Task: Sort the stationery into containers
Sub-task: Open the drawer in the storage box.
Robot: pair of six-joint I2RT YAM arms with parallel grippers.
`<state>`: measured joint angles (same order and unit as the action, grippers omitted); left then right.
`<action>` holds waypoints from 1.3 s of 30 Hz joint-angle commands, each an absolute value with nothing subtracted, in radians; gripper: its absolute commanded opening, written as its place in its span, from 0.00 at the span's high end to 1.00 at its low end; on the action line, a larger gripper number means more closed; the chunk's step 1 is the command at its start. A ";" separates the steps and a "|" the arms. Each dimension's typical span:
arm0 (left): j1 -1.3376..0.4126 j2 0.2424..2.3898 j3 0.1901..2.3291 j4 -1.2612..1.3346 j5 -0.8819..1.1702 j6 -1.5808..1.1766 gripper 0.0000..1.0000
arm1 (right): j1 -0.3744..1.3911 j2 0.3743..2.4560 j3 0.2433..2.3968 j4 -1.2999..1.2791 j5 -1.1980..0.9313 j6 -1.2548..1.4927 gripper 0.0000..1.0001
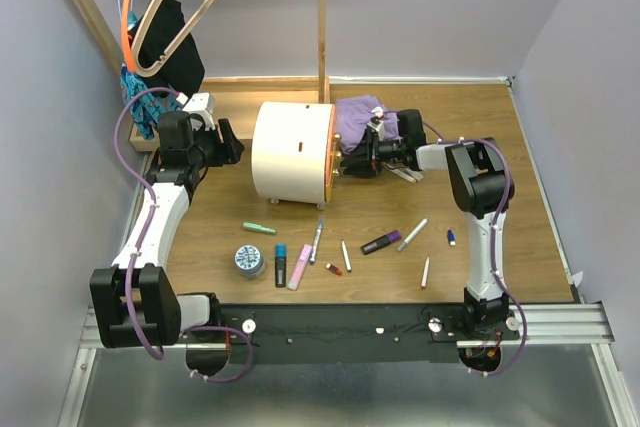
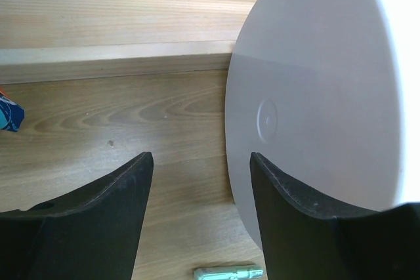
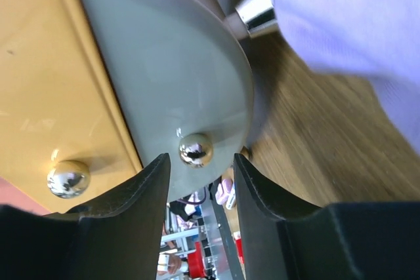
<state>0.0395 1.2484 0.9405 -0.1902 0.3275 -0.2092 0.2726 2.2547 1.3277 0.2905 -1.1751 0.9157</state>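
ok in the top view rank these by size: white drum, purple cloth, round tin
Largest to smallest:
1. cream-white drum
2. purple cloth, partly hidden
3. round blue-grey tin

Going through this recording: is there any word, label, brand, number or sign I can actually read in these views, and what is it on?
No text is readable in any view.
Round tin: pale marks on the lid, too small to read.
Black marker: any barrel print is too small to tell.
Cream drum container: no lettering visible, only small dark slots.
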 commanded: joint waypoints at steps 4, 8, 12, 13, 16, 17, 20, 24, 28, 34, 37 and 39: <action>0.044 1.269 0.928 -0.158 0.357 -0.195 0.30 | 0.295 2.295 1.365 0.305 -1.187 0.940 0.52; 0.044 1.275 0.923 -0.149 0.356 -0.199 0.30 | 0.305 2.299 1.365 0.308 -1.195 0.953 0.54; 0.044 1.282 0.927 -0.146 0.356 -0.199 0.30 | 0.307 2.301 1.371 0.308 -1.203 0.953 0.55; 0.044 1.285 0.928 -0.146 0.356 -0.199 0.30 | 0.307 2.304 1.376 0.307 -1.204 0.951 0.56; 0.044 1.295 0.928 -0.141 0.354 -0.199 0.29 | 0.310 2.312 1.384 0.304 -1.209 0.954 0.58; 0.044 1.296 0.931 -0.138 0.354 -0.199 0.29 | 0.311 2.315 1.385 0.305 -1.212 0.954 0.59; 0.044 1.301 0.931 -0.138 0.353 -0.199 0.29 | 0.313 2.319 1.393 0.305 -1.218 0.954 0.64; 0.043 1.308 0.931 -0.137 0.351 -0.199 0.29 | 0.313 2.319 1.390 0.307 -1.230 0.959 0.67; 0.043 1.318 0.936 -0.133 0.353 -0.201 0.28 | 0.313 2.319 1.381 0.340 -1.259 0.985 0.65; 0.041 1.335 0.951 -0.135 0.351 -0.195 0.28 | 0.314 2.332 1.348 0.501 -1.301 1.104 0.63; 0.041 1.336 0.954 -0.140 0.351 -0.192 0.28 | 0.316 2.336 1.351 0.518 -1.318 1.117 0.62; 0.041 1.338 0.953 -0.138 0.351 -0.190 0.28 | 0.318 2.341 1.353 0.525 -1.333 1.127 0.64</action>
<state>0.0395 1.3312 0.9401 -0.1520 0.3309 -0.2058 0.3019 2.3146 1.3579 0.4309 -1.2461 1.0615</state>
